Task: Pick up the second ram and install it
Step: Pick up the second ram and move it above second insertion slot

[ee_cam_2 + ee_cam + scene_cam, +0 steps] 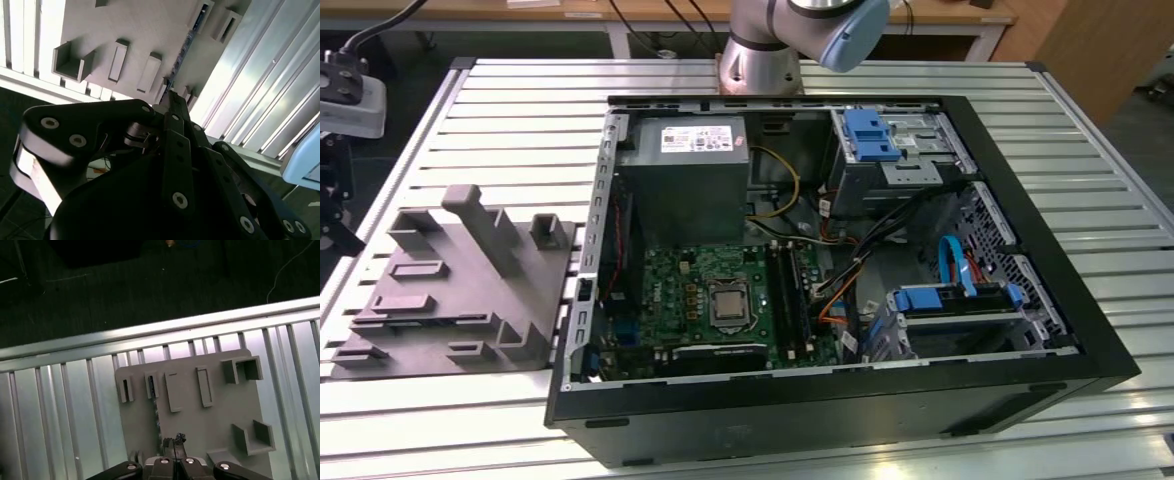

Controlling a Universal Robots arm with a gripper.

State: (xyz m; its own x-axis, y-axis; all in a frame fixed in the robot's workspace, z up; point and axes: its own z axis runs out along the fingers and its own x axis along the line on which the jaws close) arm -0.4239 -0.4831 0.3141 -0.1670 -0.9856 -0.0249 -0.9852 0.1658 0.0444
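Fingers [171, 441] of the gripper [175, 438] are pressed together, nothing between them, above the grey holder tray [215, 425]. The second ram [156, 412] stands on edge in that tray, one end near the fingertips in both wrist views

1. We see a white rectangular sticker [698, 139] on the grey metal power supply box [680, 190] inside the open black computer case [854, 410]; its print is too small to read.
2. Markings on the green motherboard [680, 300] are also too small. We read no other text.
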